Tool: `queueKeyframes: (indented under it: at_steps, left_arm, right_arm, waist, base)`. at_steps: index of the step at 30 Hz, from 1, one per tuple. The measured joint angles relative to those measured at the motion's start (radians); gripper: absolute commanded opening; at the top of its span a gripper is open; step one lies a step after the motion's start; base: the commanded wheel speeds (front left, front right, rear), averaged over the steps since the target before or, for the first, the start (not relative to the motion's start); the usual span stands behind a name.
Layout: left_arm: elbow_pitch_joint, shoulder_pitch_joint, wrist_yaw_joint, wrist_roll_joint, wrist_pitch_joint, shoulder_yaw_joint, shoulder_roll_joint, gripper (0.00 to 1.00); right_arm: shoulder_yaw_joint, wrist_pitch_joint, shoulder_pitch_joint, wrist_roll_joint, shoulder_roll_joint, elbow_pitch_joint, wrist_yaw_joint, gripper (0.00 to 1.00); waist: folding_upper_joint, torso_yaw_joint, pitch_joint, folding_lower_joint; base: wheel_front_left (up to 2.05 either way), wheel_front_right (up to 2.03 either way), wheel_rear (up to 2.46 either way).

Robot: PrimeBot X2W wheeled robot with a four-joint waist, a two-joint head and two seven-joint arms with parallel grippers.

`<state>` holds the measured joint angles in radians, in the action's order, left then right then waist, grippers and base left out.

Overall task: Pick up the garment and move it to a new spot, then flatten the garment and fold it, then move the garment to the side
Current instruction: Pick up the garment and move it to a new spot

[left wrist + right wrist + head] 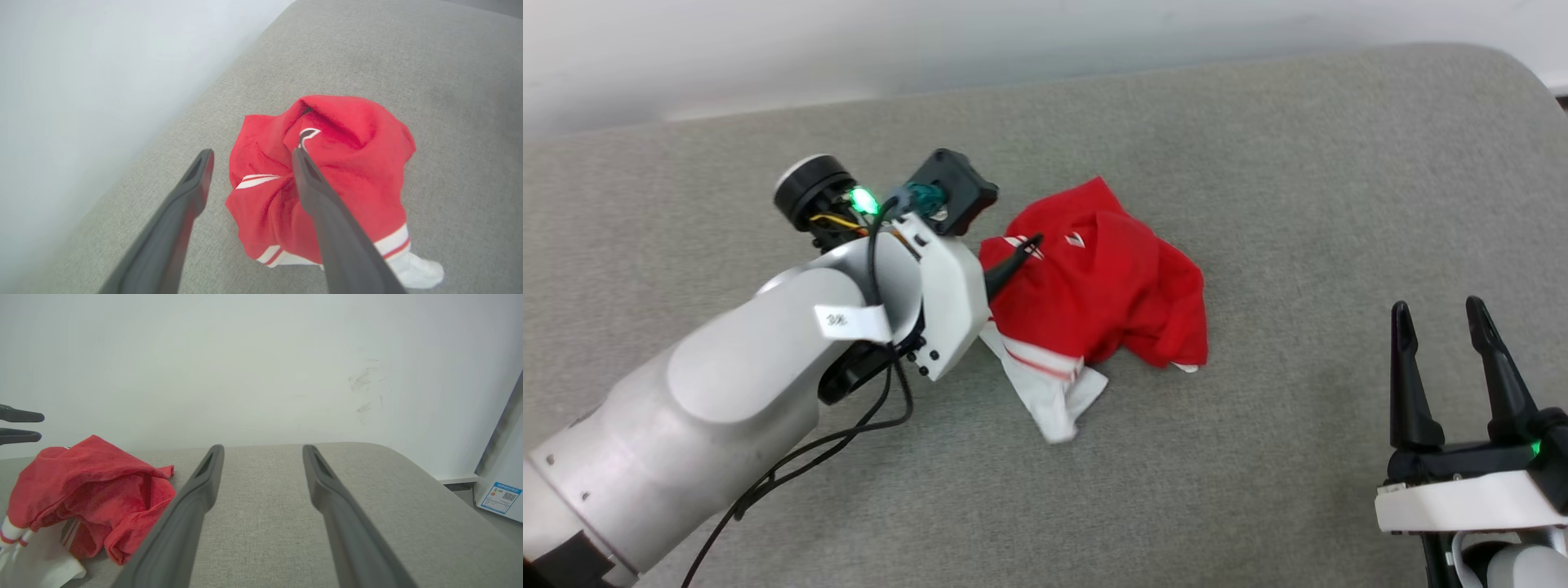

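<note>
- The garment (pixel 1111 286) lies in a crumpled heap near the middle of the grey cushion (pixel 1258 163).
- My left gripper (pixel 253 153) hangs right over the heap. Its fingers are wide apart and hold nothing.
- From my left wrist, the red cloth sits just ahead and a bit to the right. One finger crosses in front of it.
- My right gripper (pixel 1437 306) is well apart, off to the right. Its fingers are apart and empty too.
- So my left arm is much nearer.
- The heap is bunched up, so I see no clear long side. A white sleeve (pixel 1054 400) pokes out on the side near me.
</note>
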<state>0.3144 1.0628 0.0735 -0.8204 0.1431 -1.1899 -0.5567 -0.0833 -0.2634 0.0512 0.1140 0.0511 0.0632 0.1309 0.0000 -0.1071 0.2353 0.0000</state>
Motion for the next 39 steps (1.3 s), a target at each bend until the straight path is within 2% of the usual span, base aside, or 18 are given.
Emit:
queueKeyframes:
  at_steps: [5,11,17,21,28,32,39]
  left_arm:
    - [-0.008,-0.067,-0.1,0.026,-0.158,0.048,-0.025,1.0]
    - [-0.023,-0.194,-0.249,0.035,-0.357,0.121,-0.05,1.0]
    - [-0.063,-0.335,-0.392,0.076,-0.403,0.245,-0.057,1.0]
    - [-0.154,-0.44,-0.464,0.166,-0.405,0.396,-0.033,1.0]
    - [-0.226,-0.652,-0.486,0.324,-0.406,0.608,0.054,1.0]
    - [-0.252,-0.75,-0.466,0.404,-0.406,0.723,0.119,1.0]
    - [-0.267,-0.893,-0.401,0.516,-0.406,0.876,0.233,1.0]
  right_arm:
    - [-0.003,0.0,-0.019,-0.011,0.0,0.0,0.0,1.0]
    - [-0.009,0.0,-0.039,-0.021,0.0,0.001,0.0,1.0]
    - [-0.017,0.0,-0.053,-0.029,0.0,0.004,0.0,1.0]
    - [-0.015,0.0,-0.055,-0.035,0.0,0.004,0.0,1.0]
    - [-0.009,0.0,-0.057,-0.039,0.0,0.003,0.0,1.0]
    - [-0.005,0.0,-0.063,-0.039,0.0,0.002,0.0,1.0]
    - [-0.002,0.0,-0.073,-0.039,0.0,0.0,0.0,1.0]
  waist:
    - [0.0,0.038,-0.041,0.0]
    - [0.0,0.085,-0.075,0.0]
    - [0.0,0.125,-0.092,0.0]
    - [0.0,0.147,-0.097,0.0]
    - [0.0,0.172,-0.108,0.0]
    - [0.0,0.179,-0.114,0.0]
    - [0.0,0.181,-0.126,0.0]
  base:
    - [0.0,0.0,0.0]
    - [0.0,0.0,0.0]
    - [0.0,0.0,0.0]
    - [0.0,0.0,0.0]
    - [0.0,0.0,0.0]
    - [0.0,0.0,0.0]
    - [0.0,0.0,0.0]
